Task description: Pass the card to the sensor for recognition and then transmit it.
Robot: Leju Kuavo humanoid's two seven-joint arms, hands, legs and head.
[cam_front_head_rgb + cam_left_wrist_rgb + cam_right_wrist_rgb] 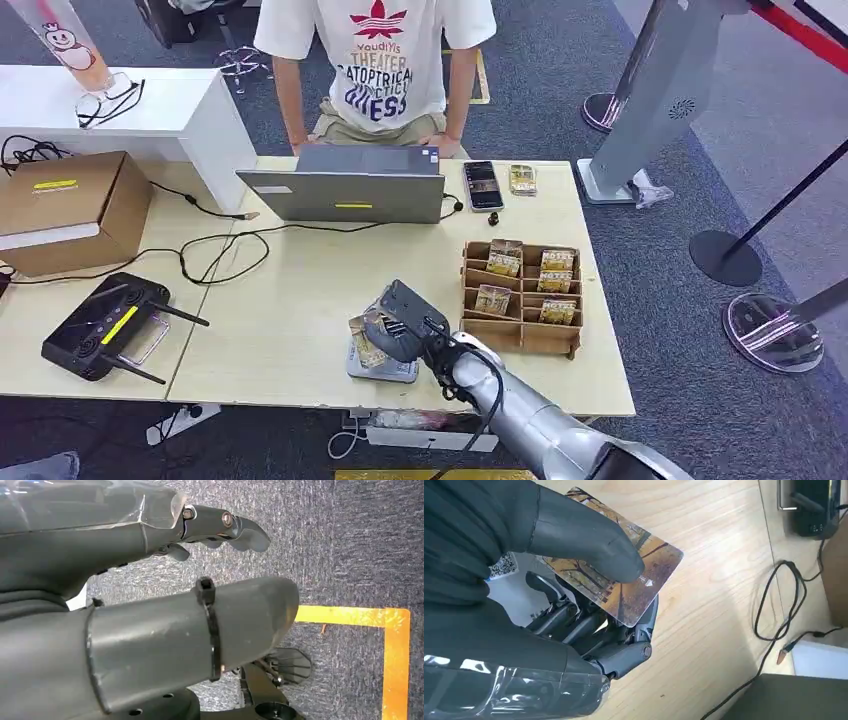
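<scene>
My right hand [397, 320] hovers over the grey sensor pad [381, 366] near the table's front edge and pinches a card [366, 342]. The card [634, 580] has an autumn-tree picture, and my thumb [589, 537] presses it from above while the darker fingers [589, 625] support it beneath. Under the hand lies the white sensor face with a QR label [503, 565]. My left hand [150, 580] hangs beside my body over the carpet with its fingers apart and nothing in it.
A wooden rack [521, 295] of several cards stands right of the sensor. A laptop [345, 185], a phone [482, 184] and a person standing behind them [375, 60] are at the far side. A black controller [108, 325], a cardboard box [70, 205] and cables [220, 245] occupy the left.
</scene>
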